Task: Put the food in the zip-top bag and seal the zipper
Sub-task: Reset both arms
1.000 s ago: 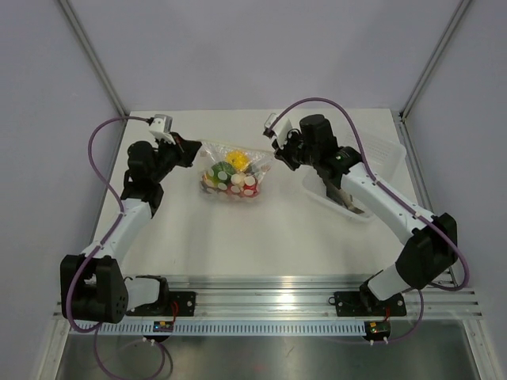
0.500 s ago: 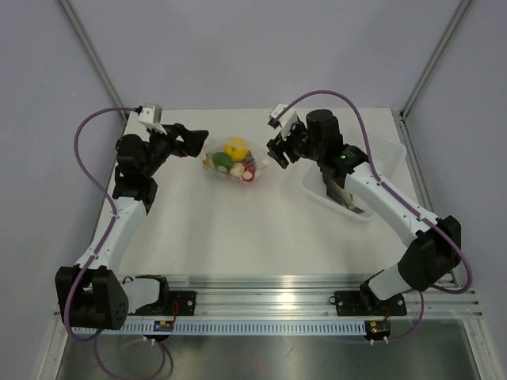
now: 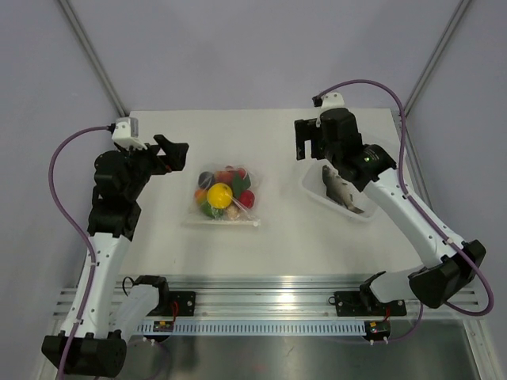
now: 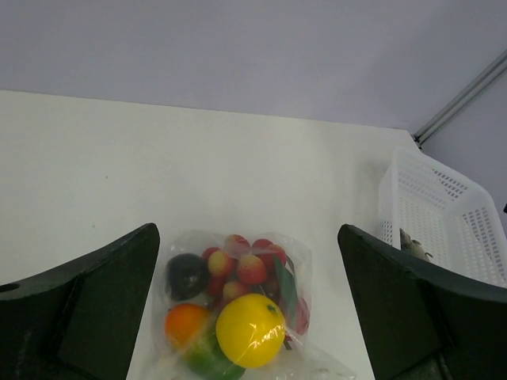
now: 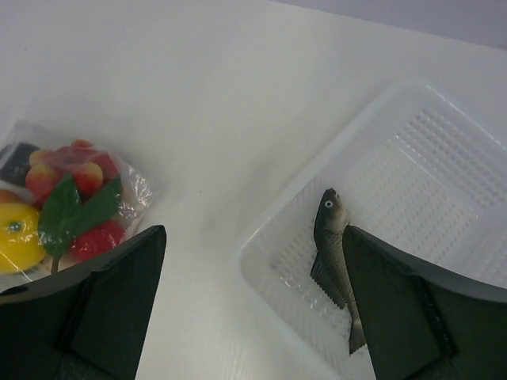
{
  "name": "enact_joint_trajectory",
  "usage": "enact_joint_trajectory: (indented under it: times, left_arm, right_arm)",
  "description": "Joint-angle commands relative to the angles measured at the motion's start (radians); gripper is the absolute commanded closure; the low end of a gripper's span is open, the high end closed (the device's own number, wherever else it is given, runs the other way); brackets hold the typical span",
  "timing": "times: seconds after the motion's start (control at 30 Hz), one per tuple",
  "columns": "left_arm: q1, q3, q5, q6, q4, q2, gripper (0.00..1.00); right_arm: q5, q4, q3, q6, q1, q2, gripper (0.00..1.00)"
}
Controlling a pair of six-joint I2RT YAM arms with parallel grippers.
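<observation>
The zip-top bag [image 3: 224, 199] lies flat on the table between the two arms, with nothing holding it. The food [image 4: 249, 331] sits inside it: a yellow ball, an orange piece, a dark purple piece, red round pieces and green bits. A pale strip, the zipper [image 3: 225, 224], runs along the bag's near edge; I cannot tell whether it is sealed. My left gripper [image 3: 175, 155] hangs open to the left of the bag and above it, empty. My right gripper [image 3: 306, 146] is open and empty, raised between the bag and the tub. The right wrist view shows the bag [image 5: 71, 206] at its left edge.
A rigid white tub [image 3: 379, 158] stands at the right of the table with a grey toy fish [image 5: 333, 261] lying in it. The same tub [image 4: 444, 222] shows at the right of the left wrist view. Frame posts rise at the table's back corners.
Both grippers opened and let go of the bag. It dropped and now lies flat, nearer the front. The left arm pulled back left, the right arm back right over the tub.
</observation>
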Motion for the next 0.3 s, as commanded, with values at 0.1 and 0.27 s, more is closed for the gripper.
enact_joint_trajectory:
  times: [0.1, 0.27]
  left_arm:
    - [0.003, -0.041, -0.087, -0.005, -0.161, -0.137, 0.01]
    - [0.003, -0.081, -0.119, 0.006, -0.144, -0.189, 0.01]
  right_arm:
    - [0.194, -0.157, -0.073, 0.26, -0.002, -0.066, 0.0]
    - [0.223, -0.112, -0.15, 0.275, -0.002, -0.124, 0.0]
